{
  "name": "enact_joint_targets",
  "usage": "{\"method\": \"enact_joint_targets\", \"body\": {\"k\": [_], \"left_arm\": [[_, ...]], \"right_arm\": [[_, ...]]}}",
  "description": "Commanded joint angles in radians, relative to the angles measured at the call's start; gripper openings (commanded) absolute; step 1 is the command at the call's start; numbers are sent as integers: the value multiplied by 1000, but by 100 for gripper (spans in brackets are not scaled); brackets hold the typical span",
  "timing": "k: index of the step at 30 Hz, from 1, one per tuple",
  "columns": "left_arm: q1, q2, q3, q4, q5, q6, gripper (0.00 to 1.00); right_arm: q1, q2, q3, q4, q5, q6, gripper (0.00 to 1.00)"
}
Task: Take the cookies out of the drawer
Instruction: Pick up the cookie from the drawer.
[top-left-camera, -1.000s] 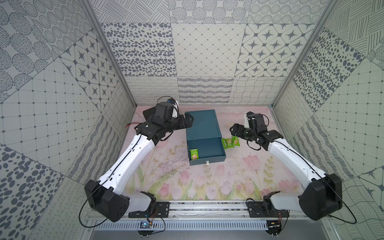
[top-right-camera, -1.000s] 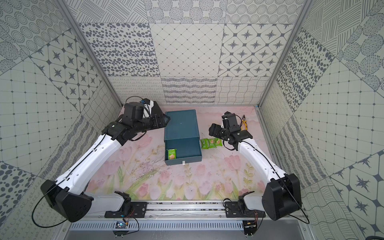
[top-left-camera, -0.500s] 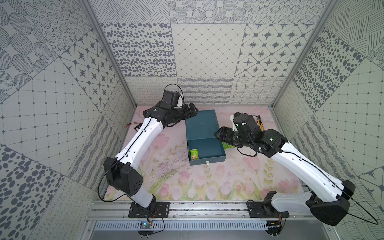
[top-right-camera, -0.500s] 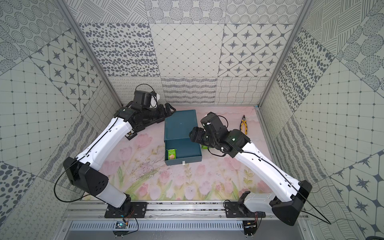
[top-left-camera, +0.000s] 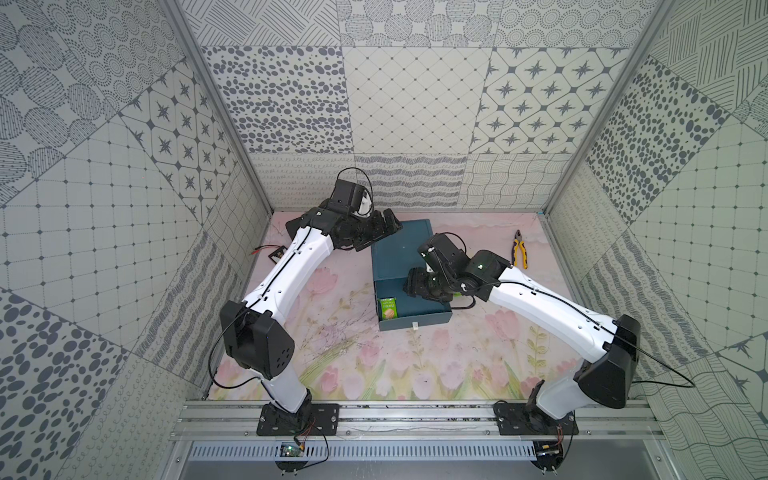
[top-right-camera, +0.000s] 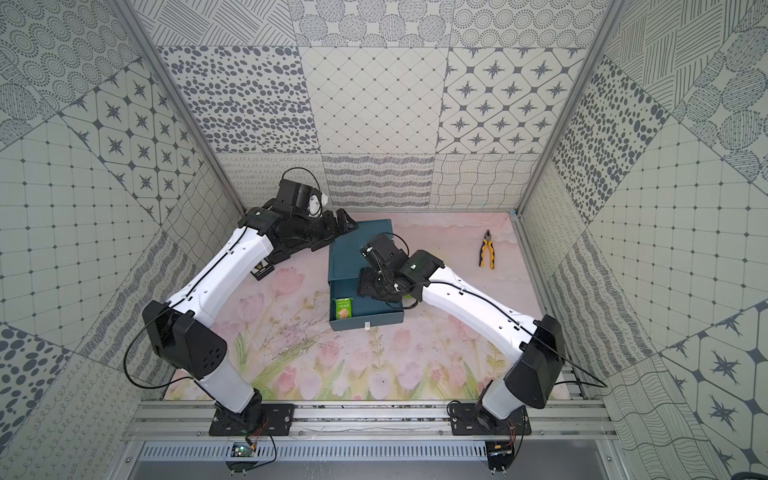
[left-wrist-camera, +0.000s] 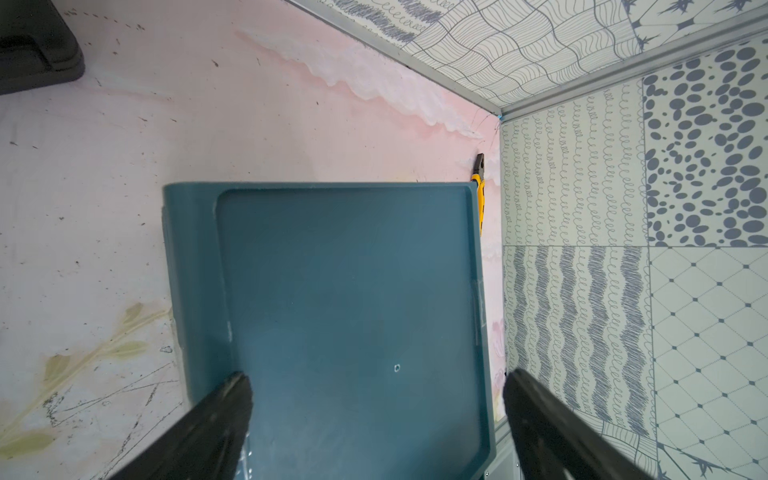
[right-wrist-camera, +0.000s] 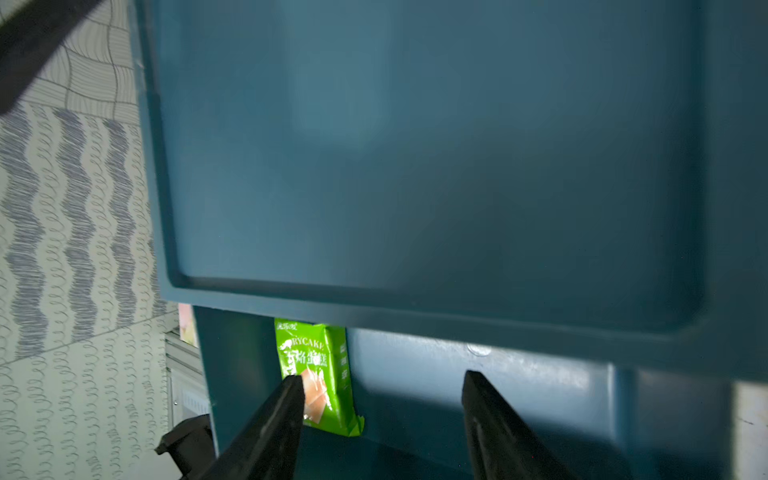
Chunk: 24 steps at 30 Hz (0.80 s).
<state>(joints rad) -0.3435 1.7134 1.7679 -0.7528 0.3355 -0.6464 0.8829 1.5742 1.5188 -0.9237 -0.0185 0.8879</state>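
The drawer (top-left-camera: 415, 323) stands pulled out toward the rail, and one green cookie packet (top-left-camera: 388, 308) sits in its front left corner. Over the drawer hangs the right gripper (right-wrist-camera: 382, 378), jaws partly apart with nothing between them, the fingertips still well above the packet. Behind, the left gripper (left-wrist-camera: 376, 378) gapes wide across the box (left-wrist-camera: 345, 270) top, holding nothing. Pliers (top-left-camera: 518, 249) lie far right.
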Motion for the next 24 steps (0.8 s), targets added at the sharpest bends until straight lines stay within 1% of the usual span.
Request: {"method": "enact_joint_targets", "body": {"k": [1, 4, 8, 12, 17, 24], "left_arm": [[1, 2, 4, -108, 53, 27, 99], [0, -5, -18, -98, 71, 19, 99], [0, -12, -49, -72, 82, 7, 99], [0, -14, -61, -59, 90, 11, 98], [0, -17, -67, -59, 92, 10, 99], [1, -29, -73, -64, 87, 18, 99]], "right_arm": [[8, 30, 36, 27, -60, -41, 60], [20, 69, 54, 34, -101, -64, 59], [32, 109, 79, 34, -121, -78, 58], [45, 139, 93, 33, -126, -74, 57], [61, 160, 85, 34, -121, -67, 53], [74, 192, 104, 34, -122, -75, 41]]}}
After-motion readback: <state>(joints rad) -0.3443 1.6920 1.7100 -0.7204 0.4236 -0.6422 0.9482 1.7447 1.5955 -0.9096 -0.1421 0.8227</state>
